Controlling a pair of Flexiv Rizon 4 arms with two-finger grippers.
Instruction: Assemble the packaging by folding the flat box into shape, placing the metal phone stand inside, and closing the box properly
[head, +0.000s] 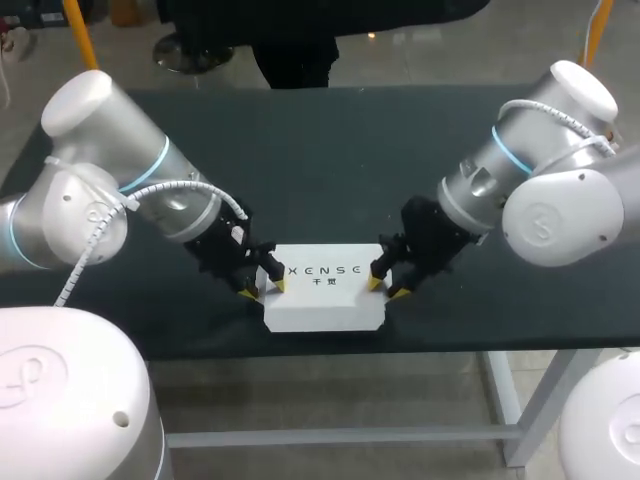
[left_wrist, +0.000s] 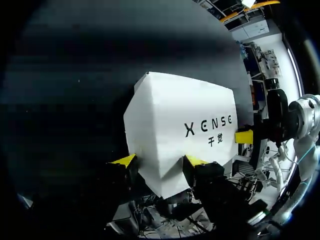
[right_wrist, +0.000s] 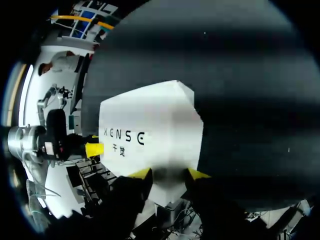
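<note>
L end effector (left_wrist: 160, 161) clamps white printed cardboard box (head: 325, 295), left end | R end effector (right_wrist: 170, 175) clamps right end | box by dark surface (head: 330, 150) front edge | prob light, dents easily; keep your grip soft

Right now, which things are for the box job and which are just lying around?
For the job: white box; left gripper and right gripper, each gripping one end of it.
Just there: dark table underneath.
</note>
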